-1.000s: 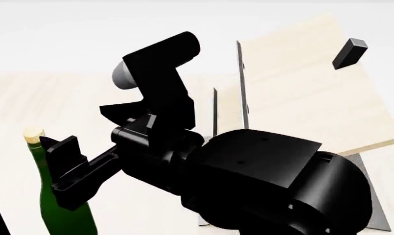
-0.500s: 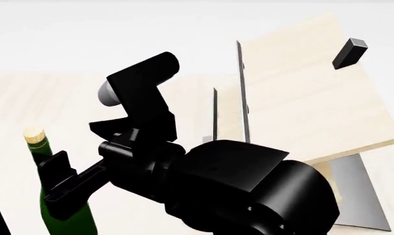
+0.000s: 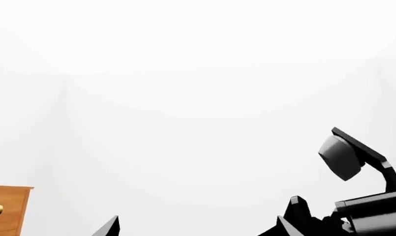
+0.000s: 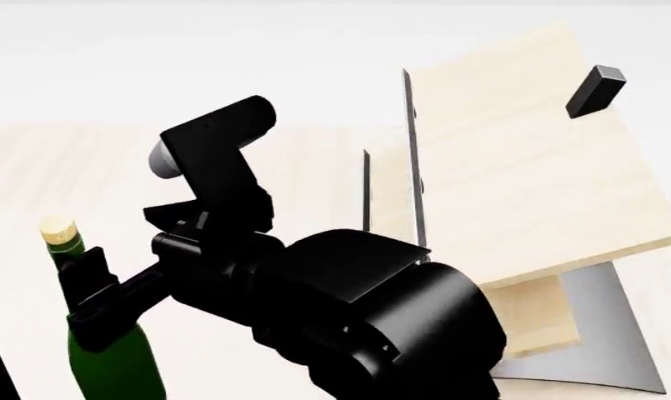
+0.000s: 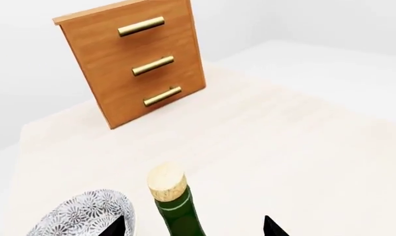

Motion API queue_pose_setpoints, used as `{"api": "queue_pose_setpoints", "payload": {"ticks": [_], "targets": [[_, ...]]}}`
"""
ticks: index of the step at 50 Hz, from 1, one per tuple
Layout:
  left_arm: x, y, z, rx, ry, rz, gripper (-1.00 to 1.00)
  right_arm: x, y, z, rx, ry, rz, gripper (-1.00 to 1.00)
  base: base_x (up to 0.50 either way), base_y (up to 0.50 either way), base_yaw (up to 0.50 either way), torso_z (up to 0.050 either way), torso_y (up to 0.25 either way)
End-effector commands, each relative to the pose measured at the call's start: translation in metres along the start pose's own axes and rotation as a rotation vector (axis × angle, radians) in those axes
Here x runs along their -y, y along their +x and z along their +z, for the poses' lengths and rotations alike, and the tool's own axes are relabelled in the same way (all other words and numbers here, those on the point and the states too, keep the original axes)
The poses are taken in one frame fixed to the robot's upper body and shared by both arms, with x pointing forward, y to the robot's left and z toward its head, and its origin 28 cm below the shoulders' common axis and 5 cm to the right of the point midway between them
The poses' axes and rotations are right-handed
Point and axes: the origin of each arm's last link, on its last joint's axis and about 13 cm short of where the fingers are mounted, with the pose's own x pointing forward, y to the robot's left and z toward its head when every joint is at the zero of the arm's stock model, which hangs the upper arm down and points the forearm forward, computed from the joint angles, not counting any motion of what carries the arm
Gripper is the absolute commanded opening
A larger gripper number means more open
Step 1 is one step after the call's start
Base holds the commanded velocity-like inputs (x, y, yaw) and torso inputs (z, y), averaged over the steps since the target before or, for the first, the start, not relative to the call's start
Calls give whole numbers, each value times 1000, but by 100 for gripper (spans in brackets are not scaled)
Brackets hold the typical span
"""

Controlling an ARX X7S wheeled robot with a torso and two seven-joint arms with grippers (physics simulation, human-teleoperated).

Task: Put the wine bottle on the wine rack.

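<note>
Standing upright at near left, the wine bottle [image 4: 104, 367] sits between the right gripper's [image 5: 194, 227] wide-spread fingers, well left of the wine rack [image 4: 513, 167]. Only the right wrist view shows the cabinet's [image 5: 135, 59] three handles and a patterned bowl [image 5: 86, 216]. The left gripper [image 3: 198, 228] shows only its spread fingertips.

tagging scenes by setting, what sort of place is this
Likely a simulated home dining or kitchen tabletop: a dark green corked wine bottle, a stepped pale wood wine rack and a brown wooden cabinet with brass handles, against bare white surroundings.
</note>
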Motion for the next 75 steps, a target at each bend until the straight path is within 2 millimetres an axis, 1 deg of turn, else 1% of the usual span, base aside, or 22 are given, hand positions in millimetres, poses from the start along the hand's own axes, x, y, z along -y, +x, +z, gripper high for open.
{"api": "queue_pose_setpoints", "payload": {"ticks": [1,13,14,15,16,18,22,27,36,49,57,58,68,71,75], "targets": [[0,0,0,-1,-2,1,100,0,13,-3,-12,5,10,100,0,0,0,0,0],[0,0,-1,-4,-6,2,100,10,28,-3,8,35,16,100,0,0,0,0,0],[0,-1,-1,-4,-7,1,100,11,29,-4,7,47,39,100,0,0,0,0,0],[0,-1,-1,-5,-7,-1,100,13,32,-6,-4,46,24,100,0,0,0,0,0],[0,-1,-1,-5,-7,0,100,13,34,-8,-11,25,24,100,0,0,0,0,0],[0,0,-1,-5,-7,0,100,14,36,-6,4,50,31,100,0,0,0,0,0],[0,0,0,-4,-8,2,100,14,41,-10,-2,38,29,100,0,0,0,0,0],[0,0,-1,-5,-8,1,100,11,43,-10,12,28,39,100,0,0,0,0,0],[-1,1,-1,-7,-8,6,100,16,59,-27,12,46,43,100,0,0,0,0,0],[-2,1,-1,-6,-7,7,100,15,65,-26,54,52,37,100,0,0,0,0,0],[-2,1,-1,-6,-5,7,100,16,66,-29,63,47,26,100,0,0,0,0,0],[-1,1,-1,-7,-4,7,100,17,65,-29,64,52,24,-100,0,0,0,0,0],[-1,0,-3,-10,-4,3,100,18,63,-28,70,55,13,-100,0,0,0,0,0],[-1,0,-3,-11,-4,2,100,20,61,-25,78,55,12,-100,0,0,0,0,0],[-1,0,-3,-11,-3,3,100,24,54,-12,114,51,-7,-100,0,0,0,0,0]]}}
